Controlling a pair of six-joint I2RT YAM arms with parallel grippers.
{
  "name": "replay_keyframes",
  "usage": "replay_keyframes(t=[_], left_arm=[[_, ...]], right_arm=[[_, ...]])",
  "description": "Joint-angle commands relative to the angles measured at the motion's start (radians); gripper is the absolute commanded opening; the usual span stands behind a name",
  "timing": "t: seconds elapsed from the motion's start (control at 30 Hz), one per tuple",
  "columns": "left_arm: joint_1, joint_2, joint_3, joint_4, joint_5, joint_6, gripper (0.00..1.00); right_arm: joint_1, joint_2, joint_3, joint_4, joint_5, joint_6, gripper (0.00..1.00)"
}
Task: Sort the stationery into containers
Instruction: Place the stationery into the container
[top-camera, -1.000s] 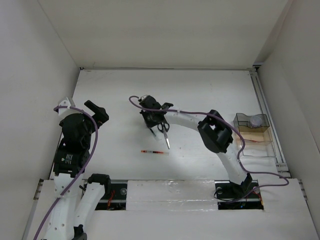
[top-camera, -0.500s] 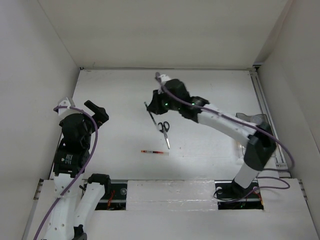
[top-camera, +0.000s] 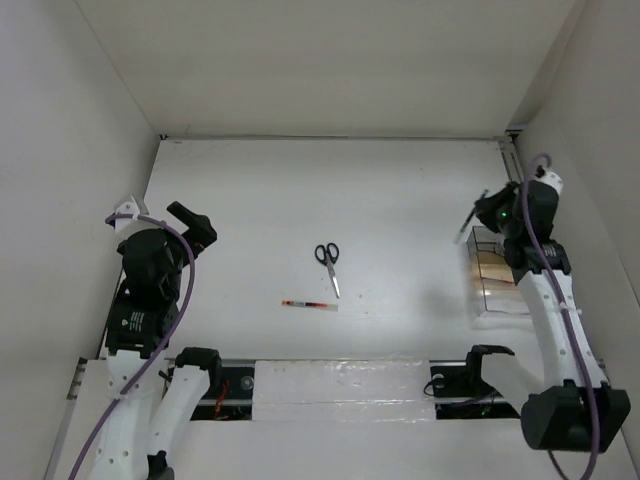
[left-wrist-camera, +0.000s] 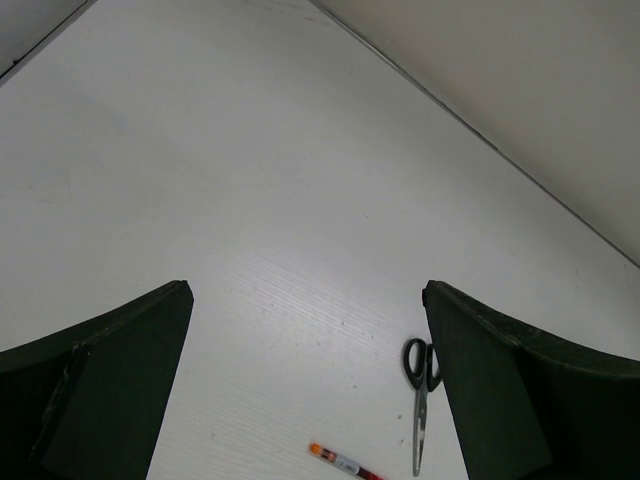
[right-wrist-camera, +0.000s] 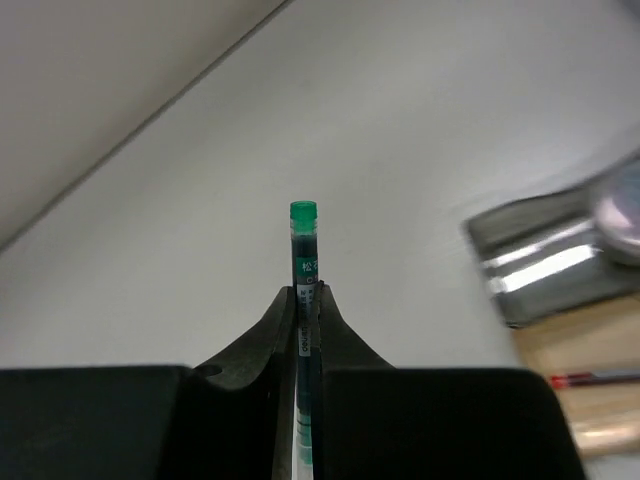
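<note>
The green pen (right-wrist-camera: 303, 245) is clenched in the right pincer (right-wrist-camera: 306, 298), raised near the boxes (top-camera: 497, 290) at the surface's (top-camera: 400, 190) right edge. One box holds a red pen (right-wrist-camera: 592, 378). Scissors (top-camera: 328, 262) and a second red pen (top-camera: 310, 303) lie mid-surface, close together. The left pincer (left-wrist-camera: 305, 300) hangs released and empty.

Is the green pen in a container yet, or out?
Out. The right end effector is shut on the green pen, holding it in the air beside the containers, not inside any.
</note>
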Motion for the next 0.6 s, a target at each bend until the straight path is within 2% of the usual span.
replay_keyframes(t=[0.0, 0.03, 0.17, 0.27, 0.57], left_arm=[[0.001, -0.013, -0.004, 0.021, -0.002, -0.007, 1.0], [0.001, -0.023, -0.004, 0.021, -0.002, -0.007, 1.0], [0.001, -0.033, -0.004, 0.021, -0.002, -0.007, 1.0], [0.001, -0.033, -0.004, 0.021, 0.007, -0.007, 1.0], [0.001, -0.022, -0.004, 0.021, 0.016, 0.002, 1.0]], right_arm=[[-0.143, -0.087, -0.014, -0.062, 0.09, 0.111, 0.0], [-0.219, -0.099, -0.026, -0.111, 0.09, 0.145, 0.0], [-0.386, -0.137, -0.119, -0.135, 0.077, 0.243, 0.0], [-0.422, -0.161, -0.161, -0.136, 0.133, 0.315, 0.0], [-0.422, -0.173, -0.227, -0.158, 0.254, 0.447, 0.0]])
